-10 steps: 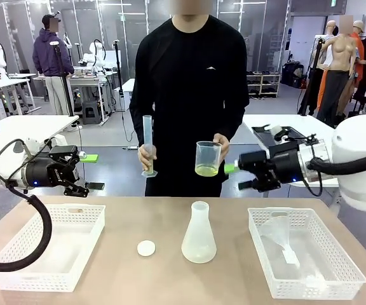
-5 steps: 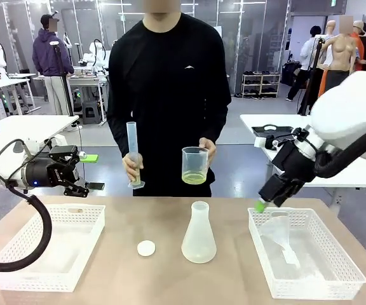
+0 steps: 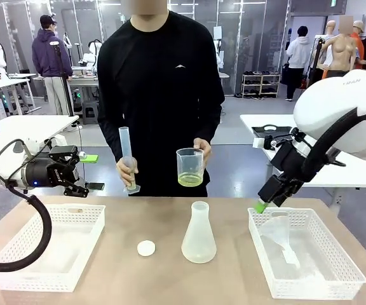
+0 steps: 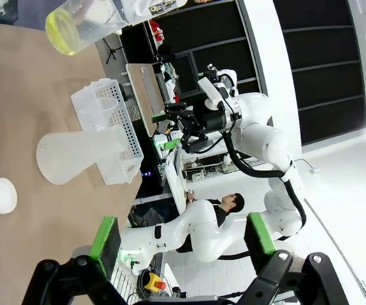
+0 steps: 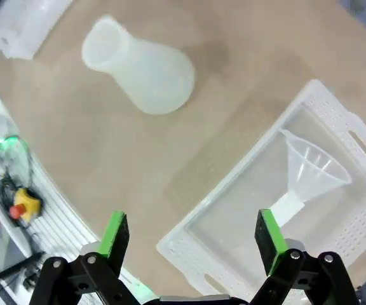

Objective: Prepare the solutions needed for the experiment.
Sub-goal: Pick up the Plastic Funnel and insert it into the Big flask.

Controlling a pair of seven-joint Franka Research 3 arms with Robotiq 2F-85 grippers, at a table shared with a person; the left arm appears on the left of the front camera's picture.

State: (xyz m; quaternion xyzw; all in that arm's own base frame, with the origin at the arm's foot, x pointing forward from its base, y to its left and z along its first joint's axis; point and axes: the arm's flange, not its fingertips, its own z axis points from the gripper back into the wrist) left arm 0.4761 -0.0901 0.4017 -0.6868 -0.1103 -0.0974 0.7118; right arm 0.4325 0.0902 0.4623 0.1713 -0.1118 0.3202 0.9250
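I'm using the conical flask (image 3: 199,235), upright mid-table, as my landmark. The solution (image 3: 190,180) isn't on the table. It's a shallow yellow-green layer in the bottom of the clear beaker (image 3: 190,166), which the person holds up beyond and above the flask. Their other hand (image 3: 128,171) holds a graduated cylinder (image 3: 126,155) up, farther left of the flask. A white cap (image 3: 146,248) lies on the table just left of the flask.

The right gripper (image 3: 260,206) hangs right of the flask, above the flask-side rim of the white basket (image 3: 316,284). In its wrist view the pads (image 5: 114,234) are spread wide w/ nothing between them. The left gripper (image 3: 81,175) sits well left of the flask, raised off the table, likewise spread and empty (its wrist cam confirms).

My read: the step is fetching the funnel (image 3: 278,232), which lies on its side in that basket, so it can sit in the flask neck before any pouring. To do it well I'd:
- shift away from the flask until centred over the stem
- roll the wrist so the pads cross the stem, not run along it
- drop straight down inside the basket walls

The funnel is clear thin plastic, prob. light and slippery, so I'd close gently and lift slowly. A snag on the mesh wall could drag the basket twd the flask.
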